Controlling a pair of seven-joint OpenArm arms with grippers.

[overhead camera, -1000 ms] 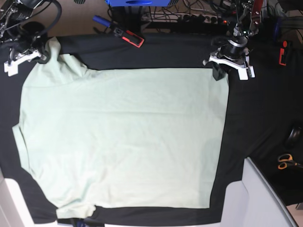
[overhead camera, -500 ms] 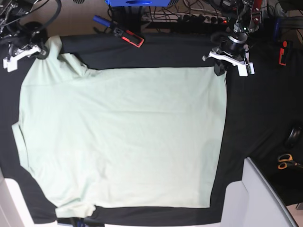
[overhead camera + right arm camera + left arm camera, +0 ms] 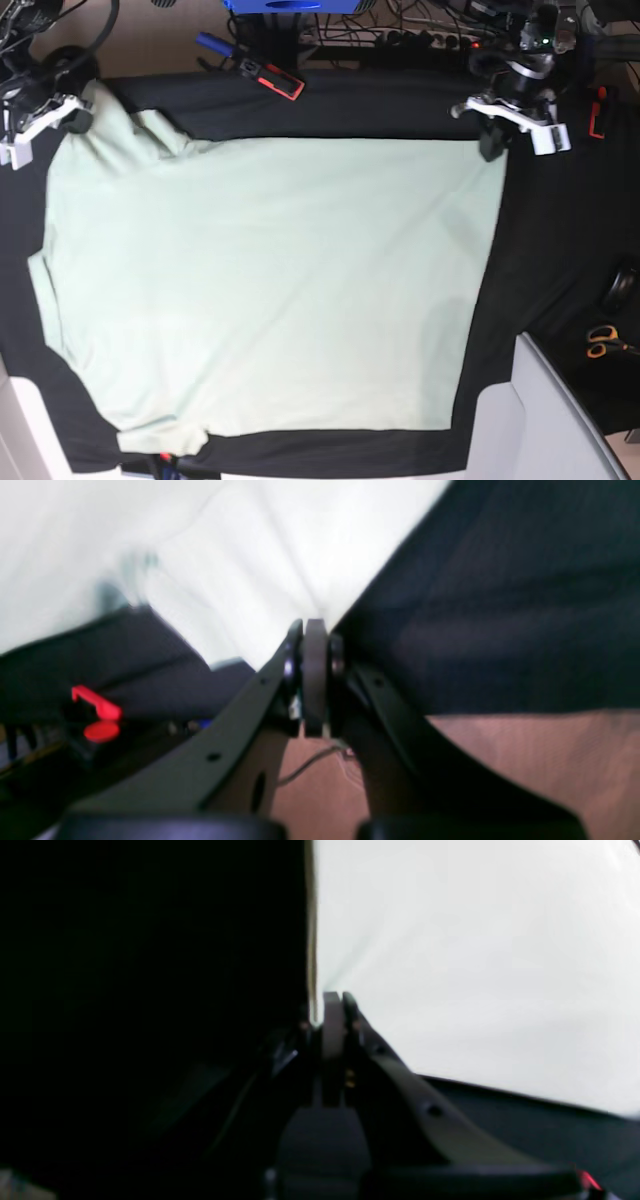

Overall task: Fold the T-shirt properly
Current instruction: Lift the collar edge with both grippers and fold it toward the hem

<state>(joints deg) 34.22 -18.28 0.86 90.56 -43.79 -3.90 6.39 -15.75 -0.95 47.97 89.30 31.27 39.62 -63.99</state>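
- Two corners of the T-shirt (image 3: 270, 290), spread flat on the black table covering (image 3: 540, 260), are pinched at its far edge.
- Left gripper (image 3: 497, 150) clamps the far hem corner.
- Right gripper (image 3: 75, 115) clamps the far shoulder corner; cloth stretches between them.

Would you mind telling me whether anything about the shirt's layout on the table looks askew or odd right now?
The T-shirt lies mostly flat, but its far edge is pulled taut between the left gripper and right gripper, both shut on its corners. By the right gripper the cloth bunches into a raised, wrinkled peak. Nothing looks torn or spilled.
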